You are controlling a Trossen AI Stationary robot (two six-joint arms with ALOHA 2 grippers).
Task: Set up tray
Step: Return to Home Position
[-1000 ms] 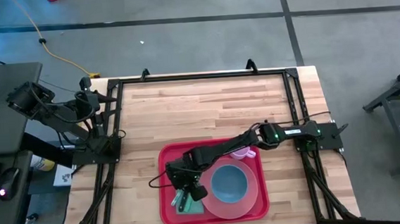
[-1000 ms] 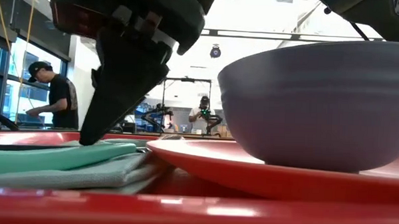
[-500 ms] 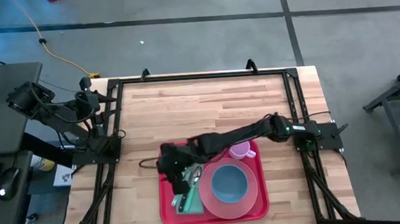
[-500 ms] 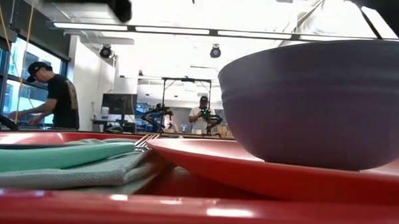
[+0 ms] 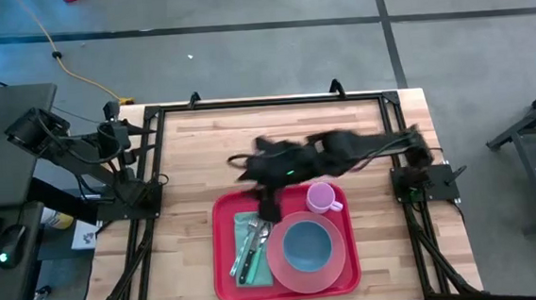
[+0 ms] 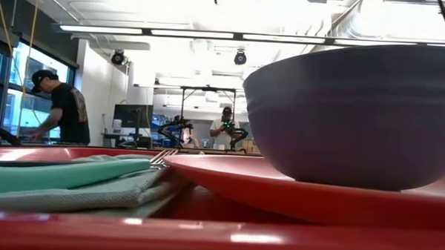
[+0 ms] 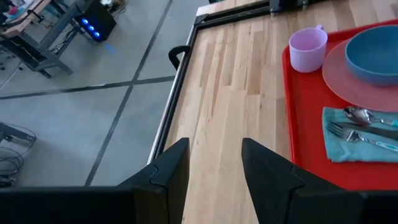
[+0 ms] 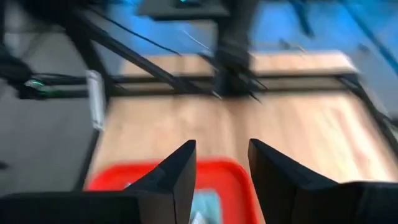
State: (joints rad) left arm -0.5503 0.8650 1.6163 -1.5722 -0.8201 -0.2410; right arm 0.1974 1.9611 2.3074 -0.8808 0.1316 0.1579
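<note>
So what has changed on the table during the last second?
The right gripper rose off the napkin and cutlery and drew back to the far edge of the tray, fingers open and empty. The tray, plate, bowl, cup and left gripper, beside the table's left edge, stayed put.

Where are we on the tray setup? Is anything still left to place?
Placing looks done: the tray holds the plate with the bowl, the cup and the napkin with cutlery on it. In hand: the right gripper hangs open and empty above the tray's far edge, not yet parked. Left: bringing that arm home. The left gripper waits open off the table's left side.
</note>
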